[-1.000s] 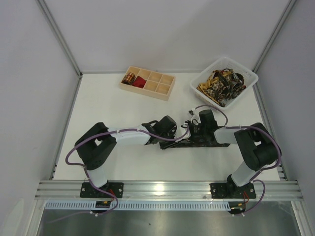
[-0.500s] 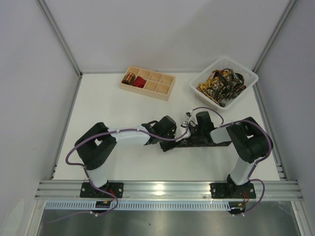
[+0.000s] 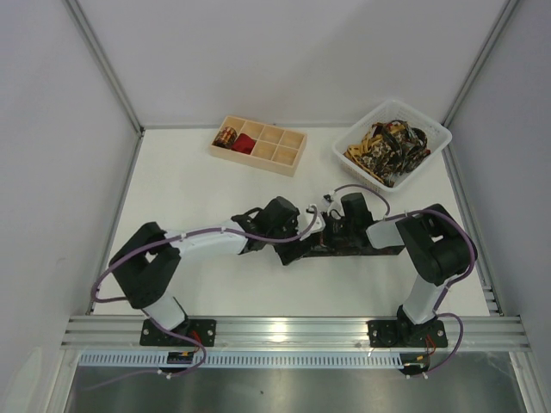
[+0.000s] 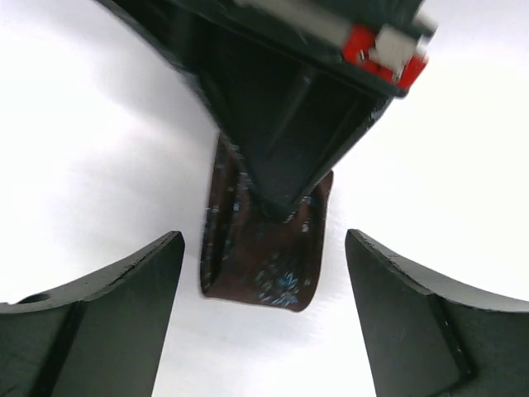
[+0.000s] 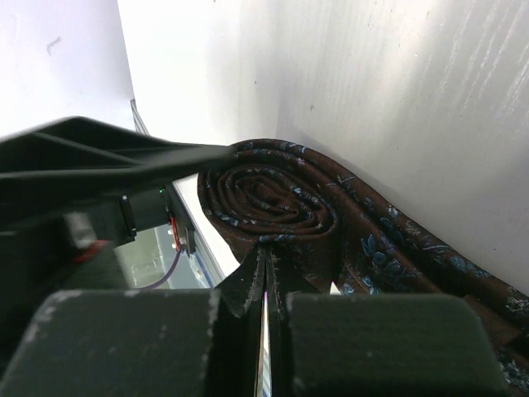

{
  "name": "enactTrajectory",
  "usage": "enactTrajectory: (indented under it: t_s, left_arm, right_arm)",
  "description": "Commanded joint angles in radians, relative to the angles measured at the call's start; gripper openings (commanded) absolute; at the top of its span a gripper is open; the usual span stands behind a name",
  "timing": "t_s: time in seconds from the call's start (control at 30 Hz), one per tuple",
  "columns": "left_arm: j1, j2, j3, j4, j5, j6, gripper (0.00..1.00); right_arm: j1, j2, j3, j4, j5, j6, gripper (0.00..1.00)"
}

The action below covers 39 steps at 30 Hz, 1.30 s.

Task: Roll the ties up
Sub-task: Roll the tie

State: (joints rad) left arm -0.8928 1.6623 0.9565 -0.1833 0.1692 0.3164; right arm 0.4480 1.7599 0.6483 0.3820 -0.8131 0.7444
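Note:
A dark brown tie (image 3: 379,250) with small blue flecks lies across the middle of the table, its left end rolled into a coil (image 5: 269,198). My left gripper (image 4: 264,236) is open, one finger on either side of the coil (image 4: 260,260), touching neither side. My right gripper (image 5: 266,252) is shut, its fingertips resting against the coil's edge. In the left wrist view the right gripper's fingers (image 4: 289,157) point down onto the coil. From above, both grippers meet over the tie's left end: left gripper (image 3: 301,243), right gripper (image 3: 332,236).
A pale wooden compartment tray (image 3: 258,163) stands at the back. It holds a gold-and-black coil (image 3: 226,136) and a red coil (image 3: 245,144). A white basket (image 3: 433,131) at the back right holds a heap of patterned ties (image 3: 387,144).
My left gripper has opened and let go of the coil, and the left arm's elbow has swung down and to the left. The right gripper stays shut.

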Motion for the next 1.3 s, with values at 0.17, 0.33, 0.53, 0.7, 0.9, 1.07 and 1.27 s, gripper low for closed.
enactTrajectory:
  t_s: [0.17,0.33,0.53,0.7,0.9,1.07,1.27]
  left_arm:
    - [0.147,-0.304,-0.079,0.13,0.145,-0.249,0.88]
    - [0.279,-0.389,-0.139,0.093,0.217,-0.614,0.9]
    - [0.31,-0.362,-0.338,0.297,0.294,-0.907,0.91]
    - [0.31,-0.254,-0.37,0.43,0.313,-0.925,0.91]
    - [0.31,-0.182,-0.369,0.504,0.285,-0.89,0.92]
    - [0.307,-0.108,-0.355,0.55,0.297,-0.902,0.91]
    - [0.307,-0.041,-0.351,0.614,0.334,-0.928,0.84]
  right_arm:
    - [0.004,0.013,0.045,-0.087,0.063,-0.073,0.0]
    - [0.004,0.0,0.054,-0.126,0.075,-0.096,0.0]
    - [0.004,0.007,0.062,-0.135,0.088,-0.112,0.0]
    - [0.004,0.021,0.088,-0.159,0.081,-0.131,0.0]
    - [0.004,0.027,0.102,-0.169,0.072,-0.139,0.0]
    - [-0.002,0.041,0.105,-0.164,0.063,-0.135,0.0]
    - [-0.006,0.061,0.114,-0.152,0.04,-0.126,0.0]
